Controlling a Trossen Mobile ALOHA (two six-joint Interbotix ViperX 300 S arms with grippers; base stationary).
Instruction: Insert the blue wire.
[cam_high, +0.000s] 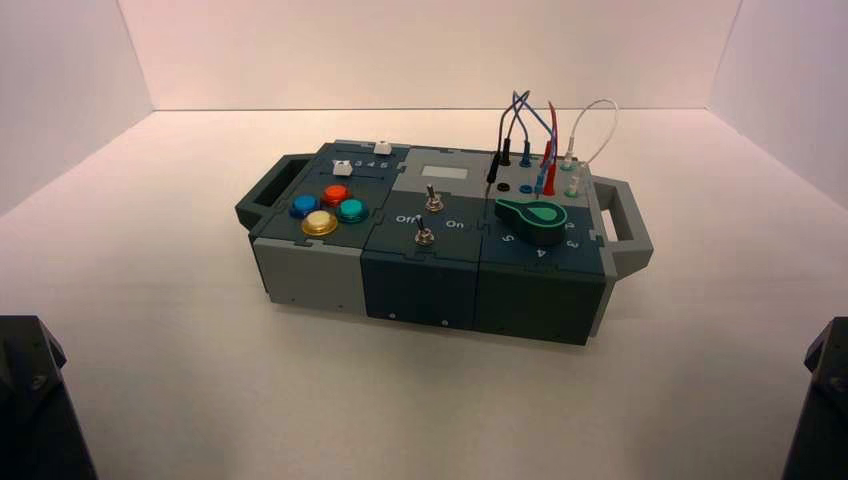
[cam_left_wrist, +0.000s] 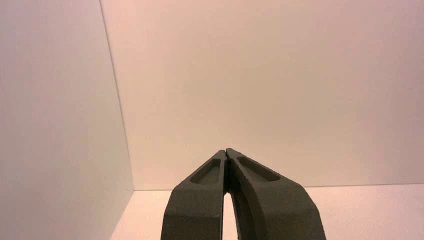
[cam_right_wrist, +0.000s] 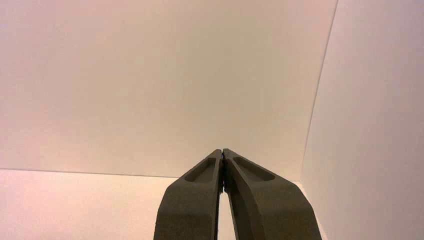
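Found the blue wire (cam_high: 538, 114) up in a thin, soft loop over the back right part of the box (cam_high: 418, 288), with one small blue plug (cam_high: 526, 154) upright at the back row, likely in its hole. Saw the other blue plug (cam_high: 540, 185) low and close beside the blue hole (cam_high: 526, 189), seemingly out of it. So, looked about half done at most, with the front end left to pick up, line up and push in. Could not tell for sure how deep either end sat. Found the left gripper (cam_left_wrist: 226, 151) parked at the near left, jaws closed and holding nothing, and the right gripper (cam_right_wrist: 223, 151) parked at the near right, jaws closed on nothing too. Likely needed to open the right one first, then reach in gently, so as not to bump the red wire (cam_high: 554, 125) close by. Saw flat, dull, dark and gray plates on the box, likely plastic, joined by notched edges. Noted round, shiny buttons (cam_high: 319, 223), thin metal switches (cam_high: 424, 237), a fat green knob (cam_high: 540, 215) with a pointed end, and a smooth, pale table (cam_high: 330, 400) below.
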